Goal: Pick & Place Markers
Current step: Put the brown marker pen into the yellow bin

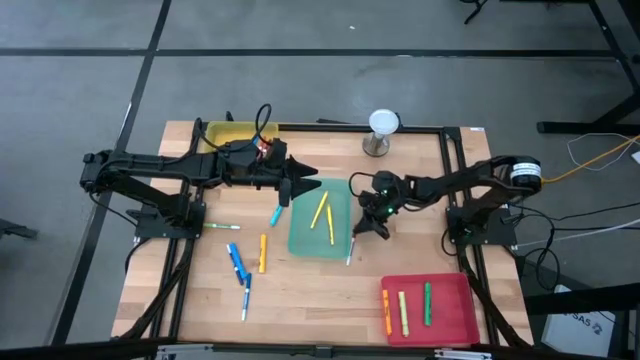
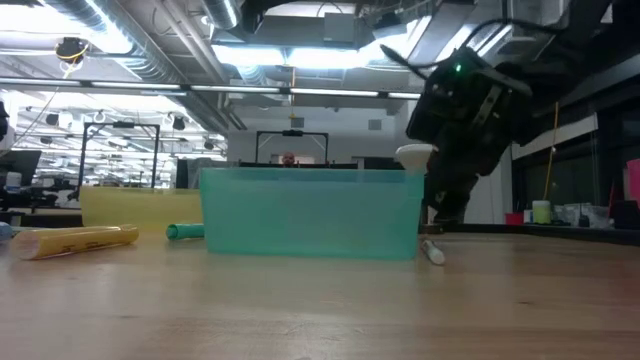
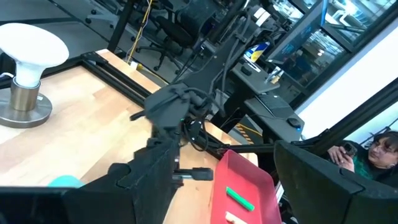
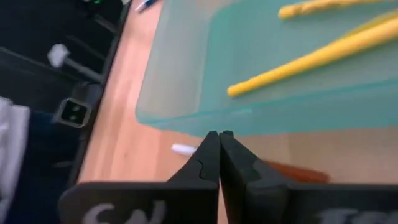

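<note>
Two yellow markers [image 1: 324,214]: lying inside the green tray [image 1: 303,240] at mid-desk, apparently sorted by some scheme other than colour match, since the red tray [image 1: 455,318] is holding an orange, a yellow and a green marker.
Loose markers: you are looking at several still lying on the desk [image 1: 300,295] left of the green tray, among them blue ones [image 1: 237,264], an orange one [image 1: 263,253] and a teal one [image 1: 275,214] by the tray's left edge.
White-barrelled marker [image 1: 350,249]: lying on the desk just beside the green tray's right edge, likely the next one to pick.
Right gripper [image 1: 368,226]: you are holding it low over the desk beside the tray's right edge, fingers pressed fully together and gripping nothing; the right wrist view is showing the white marker's tip [image 4: 183,149] just ahead of the tips.
Next move, as a judgement: you would be needing to open those fingers before closing on the marker.
Left gripper [image 1: 308,178]: hovering over the tray's far left corner, fingers spread wide and carrying nothing.
Yellow tray [image 1: 228,131]: sitting at the far left corner under the left arm.
</note>
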